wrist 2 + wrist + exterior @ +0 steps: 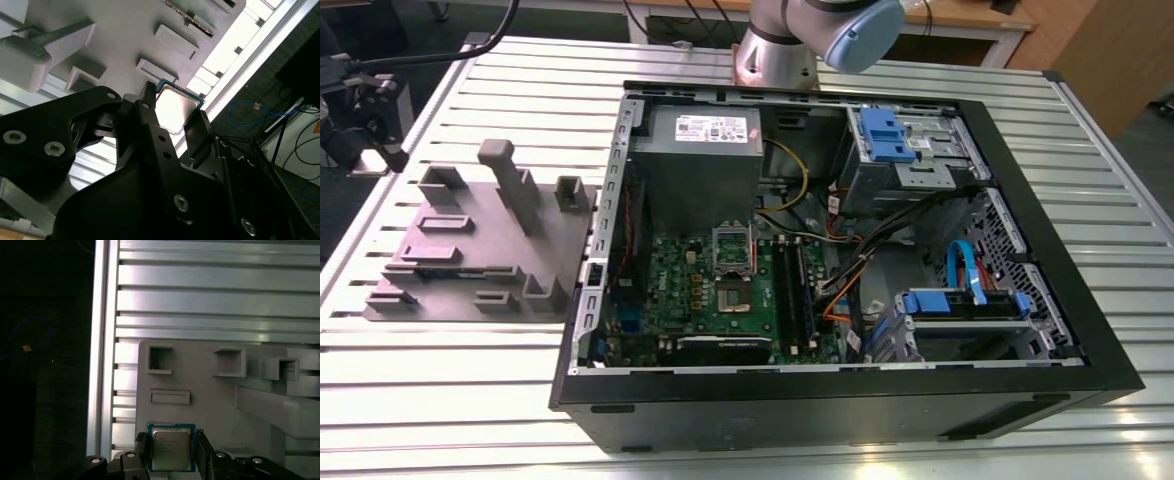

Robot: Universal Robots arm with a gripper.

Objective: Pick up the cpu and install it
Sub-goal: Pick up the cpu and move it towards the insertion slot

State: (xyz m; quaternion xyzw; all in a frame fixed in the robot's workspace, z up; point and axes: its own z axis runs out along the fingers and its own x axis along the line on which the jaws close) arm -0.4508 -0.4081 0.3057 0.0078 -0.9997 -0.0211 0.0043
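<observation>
My gripper [175, 106] held the cpu [171, 449] in the air beyond the block's [215, 405] edge, jaws closed on it. Carrying it to the socket and installing it remained, I judged.

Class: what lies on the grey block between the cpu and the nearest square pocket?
A low rectangular frame, between cpu and square pocket on the grey block, in the first wrist view.
</observation>
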